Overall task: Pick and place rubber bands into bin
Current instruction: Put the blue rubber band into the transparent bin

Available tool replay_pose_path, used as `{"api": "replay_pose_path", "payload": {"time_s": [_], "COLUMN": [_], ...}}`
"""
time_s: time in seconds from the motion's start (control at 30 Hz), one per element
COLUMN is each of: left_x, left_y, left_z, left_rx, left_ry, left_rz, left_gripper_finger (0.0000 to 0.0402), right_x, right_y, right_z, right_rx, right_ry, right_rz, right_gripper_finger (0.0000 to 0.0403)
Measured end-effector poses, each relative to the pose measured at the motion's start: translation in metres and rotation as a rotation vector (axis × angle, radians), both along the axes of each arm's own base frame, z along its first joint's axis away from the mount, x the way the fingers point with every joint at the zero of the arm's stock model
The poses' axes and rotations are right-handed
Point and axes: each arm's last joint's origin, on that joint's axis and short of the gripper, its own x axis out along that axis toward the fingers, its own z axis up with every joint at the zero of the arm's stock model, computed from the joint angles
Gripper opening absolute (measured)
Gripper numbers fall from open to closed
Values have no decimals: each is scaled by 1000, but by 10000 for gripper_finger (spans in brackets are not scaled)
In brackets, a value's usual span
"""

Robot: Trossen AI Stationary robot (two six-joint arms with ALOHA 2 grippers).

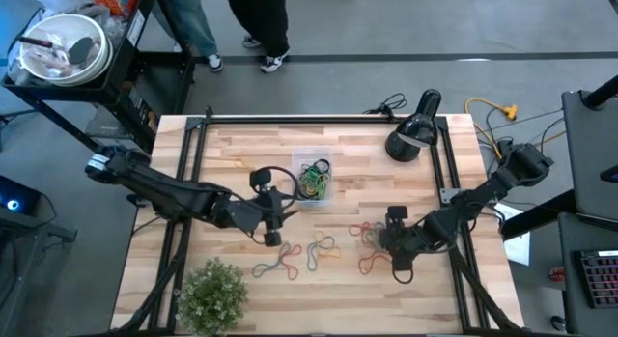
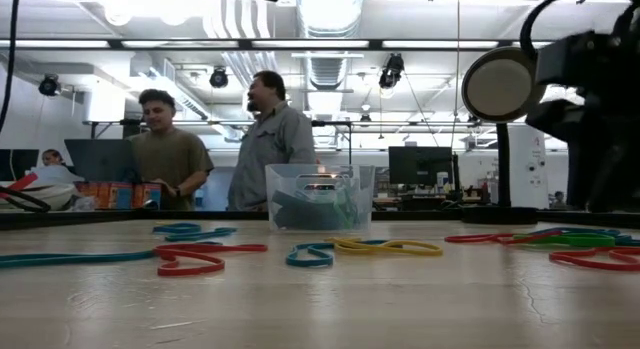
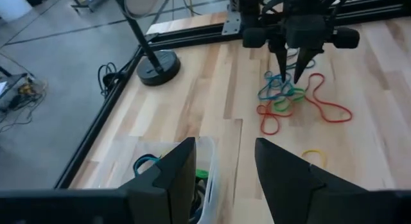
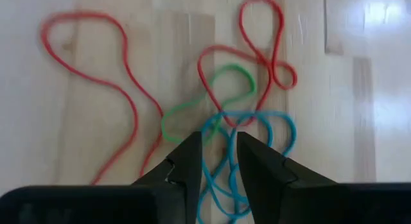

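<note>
The right gripper [image 4: 218, 161] hangs low over a tangle of red, green and blue rubber bands [image 4: 225, 108] on the counter [image 1: 415, 182]. Its fingers [image 4: 186, 163] stand narrowly apart with strands of the blue band showing in the gap between the tips, and nothing is clamped. The left gripper [image 3: 225, 169] waits just beside the bin [image 1: 314, 178], fingers spread and empty, the bin's near wall showing next to its tips. The clear bin holds several bands and stands at the counter's middle; more loose bands [image 1: 299, 260] lie nearer the front edge.
</note>
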Motion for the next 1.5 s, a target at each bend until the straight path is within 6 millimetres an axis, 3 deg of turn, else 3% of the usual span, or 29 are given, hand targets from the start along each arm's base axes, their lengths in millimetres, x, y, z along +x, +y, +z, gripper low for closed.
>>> {"api": "replay_pose_path", "payload": {"time_s": [0.33,0.97,1.5], "left_x": [1,1,1], "left_y": [0,0,0], "left_z": [-1,-1,-1], "left_rx": [13,13,11], "left_ry": [-4,-1,-2], "left_rz": [23,23,24], "left_gripper_finger": [144,144,144], "right_x": [3,6,6], "right_y": [2,0,1], "right_z": [-8,-16,-17], "right_rx": [13,0,39], "right_ry": [-19,1,15], "right_rz": [8,-9,-1], "right_gripper_finger": [118,67,63]}}
